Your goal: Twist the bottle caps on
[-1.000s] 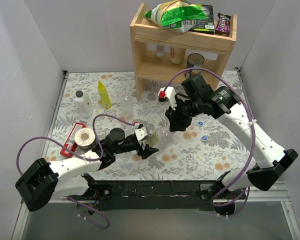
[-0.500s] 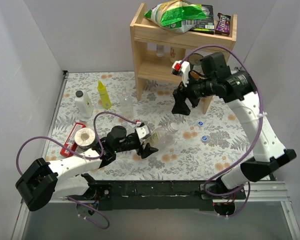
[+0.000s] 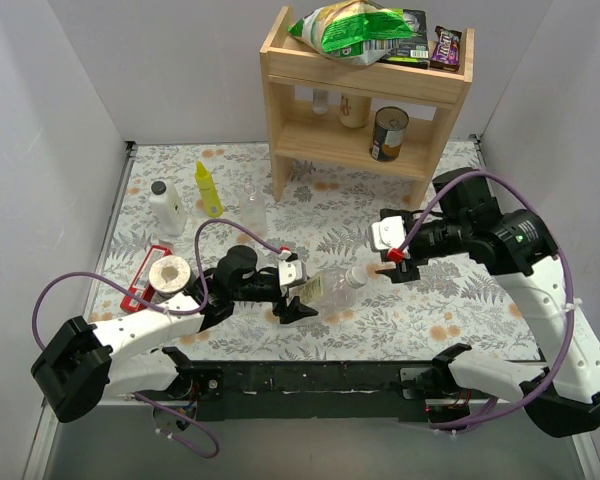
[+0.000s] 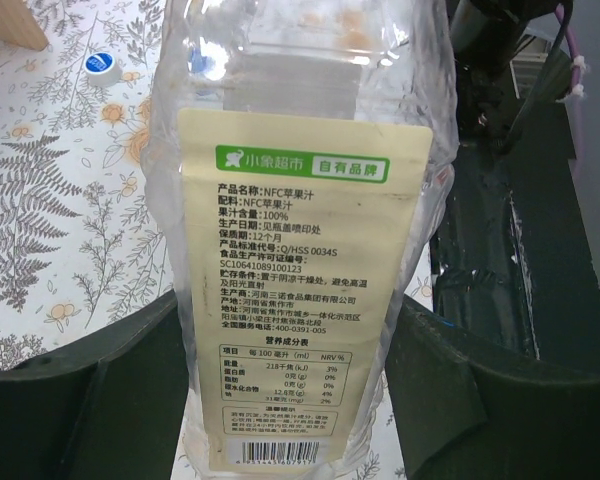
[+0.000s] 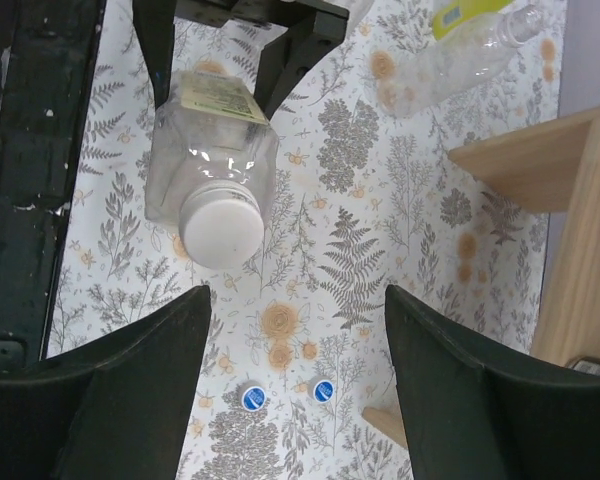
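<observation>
Left claw (image 3: 298, 290): clamped on big bottle (image 3: 332, 285), tilted off table (image 3: 450, 310), neck toward right arm | Right claw (image 5: 298, 292): jaws apart, empty, just short of white cap (image 5: 221, 231) sitting on neck | Blue caps (image 5: 251, 398): loose on table | Next — centre on cap axis, close lightly, twist square — avoid cross-threading; keep left grip firm.

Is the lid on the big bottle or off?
On: the white cap covers the mouth of the bottle. How tight, cannot tell.
</observation>
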You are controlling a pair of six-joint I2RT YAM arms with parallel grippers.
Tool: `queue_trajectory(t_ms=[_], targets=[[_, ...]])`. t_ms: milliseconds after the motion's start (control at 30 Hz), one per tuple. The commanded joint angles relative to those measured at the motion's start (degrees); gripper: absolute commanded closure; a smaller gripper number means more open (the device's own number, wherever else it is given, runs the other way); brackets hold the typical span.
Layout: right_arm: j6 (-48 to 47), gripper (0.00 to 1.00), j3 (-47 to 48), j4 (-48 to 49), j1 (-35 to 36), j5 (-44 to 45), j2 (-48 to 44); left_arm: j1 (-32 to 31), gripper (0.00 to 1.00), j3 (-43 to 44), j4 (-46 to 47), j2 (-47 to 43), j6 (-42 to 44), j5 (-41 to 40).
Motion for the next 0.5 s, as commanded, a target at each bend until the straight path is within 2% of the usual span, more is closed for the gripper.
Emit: queue_trajectory(t_ms=[0, 67, 300, 467], targets=[[-11.7, 0.22, -1.4, -4.5, 0.2, -3.2, 1.3, 0.2, 1.0, 2.9, -3.1, -1.0, 5.7, 2.9], [-16.0, 0.21, -2.0, -6.1, 0.4, -4.5, 1.3, 0.2, 1.0, 3.1, -3.2, -0.8, 6.0, 2.5], [-22.9, 0.19, -5.8, -7.2, 3.1, -4.8, -0.9, 0.2, 1.0, 4.1, -3.4, 0.0, 6.4, 1.9], [-24.0, 0.2, -6.3, -7.2, 4.2, -5.7, 0.5, 0.2, 1.0, 5.0, -3.3, 0.8, 7.5, 1.9]])
